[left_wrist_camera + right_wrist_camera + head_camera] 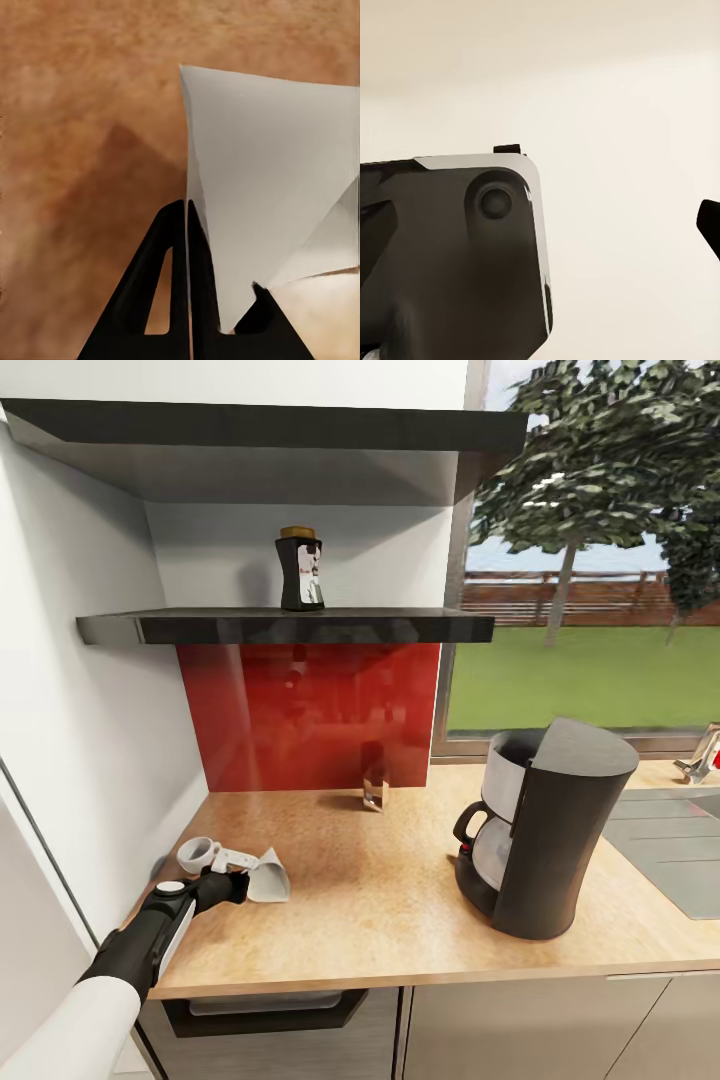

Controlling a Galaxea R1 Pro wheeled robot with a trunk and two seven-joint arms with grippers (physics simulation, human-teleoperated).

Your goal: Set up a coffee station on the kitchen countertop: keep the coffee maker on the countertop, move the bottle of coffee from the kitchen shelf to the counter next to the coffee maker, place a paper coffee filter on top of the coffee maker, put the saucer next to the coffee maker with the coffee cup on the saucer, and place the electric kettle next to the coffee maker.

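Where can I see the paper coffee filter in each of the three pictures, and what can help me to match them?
Head view: the paper coffee filter is at lower left, over the counter, at the left gripper.
Left wrist view: the filter is the white cone between the black fingers.
Right wrist view: not in it.
Shared landmark: the wooden countertop.

A glossy red backsplash point(310, 715) fills the wall at the frame's centre, with a small clear glass point(373, 792) standing upright before it. At right, a window point(590, 560) shows trees, a fence and lawn. A grey sink point(670, 850) and faucet point(703, 755) sit at the right edge.
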